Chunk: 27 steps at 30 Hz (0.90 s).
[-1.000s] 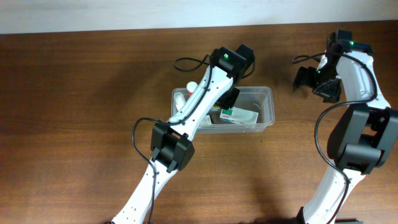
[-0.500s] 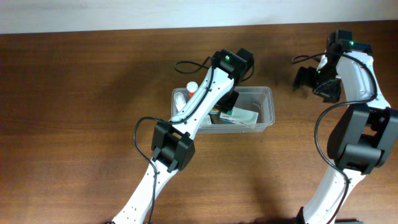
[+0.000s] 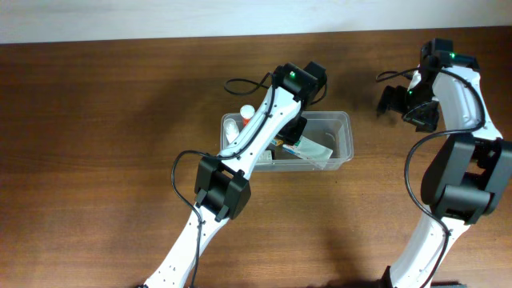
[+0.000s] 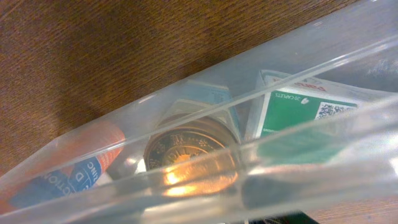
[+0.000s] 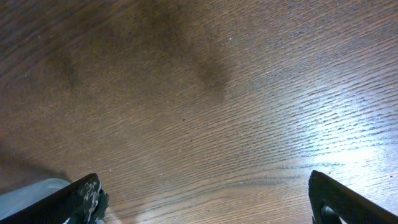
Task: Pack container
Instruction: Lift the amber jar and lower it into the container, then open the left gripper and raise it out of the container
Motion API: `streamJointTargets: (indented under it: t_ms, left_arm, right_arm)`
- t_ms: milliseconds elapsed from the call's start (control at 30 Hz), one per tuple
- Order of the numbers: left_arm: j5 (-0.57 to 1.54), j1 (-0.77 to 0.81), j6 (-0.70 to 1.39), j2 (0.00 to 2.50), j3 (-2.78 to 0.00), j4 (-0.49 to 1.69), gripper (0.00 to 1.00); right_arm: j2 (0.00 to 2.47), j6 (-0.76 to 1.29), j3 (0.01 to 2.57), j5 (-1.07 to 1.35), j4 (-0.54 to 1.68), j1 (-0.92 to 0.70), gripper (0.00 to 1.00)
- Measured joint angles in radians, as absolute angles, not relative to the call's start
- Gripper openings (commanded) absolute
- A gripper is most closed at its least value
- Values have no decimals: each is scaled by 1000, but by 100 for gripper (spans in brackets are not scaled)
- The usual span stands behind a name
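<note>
Along the near edge of the table [image 3: 96, 200] only the two arms rise, and no loose item shows on the wood around them. The packing therefore looks close to done, perhaps lacking only a last settling of the contents, or a lid if one exists out of view. At mid-table the container [image 3: 342, 128] lies with its long side running left to right. It is a clear, rimmed tub with rounded corners, its walls cloudy enough to blur what is inside. The left gripper [image 3: 296, 128] sits over its middle, but the fingers are hidden, so how wide it stands cannot be told. Inside lie a green-and-white box [image 4: 298, 109], a round brass-coloured lid [image 4: 189, 155] and an orange-and-blue bottle [image 4: 68, 171]. Farther off, near the far right corner, the right gripper [image 5: 208, 202] hovers wide apart and empty above bare wood.
</note>
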<state>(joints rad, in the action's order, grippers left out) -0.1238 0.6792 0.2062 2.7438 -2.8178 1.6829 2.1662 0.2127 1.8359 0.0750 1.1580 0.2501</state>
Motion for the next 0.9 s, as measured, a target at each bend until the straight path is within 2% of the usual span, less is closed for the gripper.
streamJointTargets:
  t_ms: [433, 533, 700, 767, 900]
  left_arm:
    - [-124, 679, 206, 2736, -2844, 1684, 51]
    - [-124, 679, 202, 2696, -2844, 1685, 67]
    - [-124, 679, 206, 2561, -2844, 1684, 71]
    - [-124, 679, 204, 2480, -2846, 1684, 76]
    - [-124, 679, 202, 2327, -2860, 1684, 76]
  right_arm:
    - [2166, 213, 1836, 75, 1158, 250, 99]
    - [2166, 212, 1836, 75, 1158, 250, 98]
    - [2166, 213, 1836, 75, 1158, 250, 98]
    - [2166, 213, 1836, 75, 1158, 250, 98]
    - [2166, 213, 1836, 75, 1158, 250, 98]
